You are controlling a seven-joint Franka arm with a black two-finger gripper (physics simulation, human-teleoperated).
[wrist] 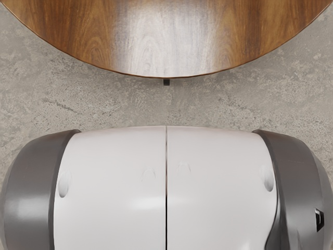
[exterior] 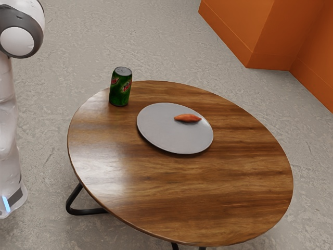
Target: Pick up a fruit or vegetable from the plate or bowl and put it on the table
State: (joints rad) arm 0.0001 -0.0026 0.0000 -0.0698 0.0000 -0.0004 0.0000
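In the exterior view, the orange vegetable [exterior: 187, 118] lies on the grey plate [exterior: 166, 138], toward 2 o'clock from its centre, its tapered ends pointing roughly to 9 and 3 o'clock. The plate rests on the round wooden bench [exterior: 229, 192], toward 12 o'clock. A green can [exterior: 120, 89] stands upright near the bench's 11 o'clock rim, apart from the plate. The white arm [exterior: 8, 125] is beyond 9 o'clock. Whether the fingers are wide or narrow, I cannot tell.
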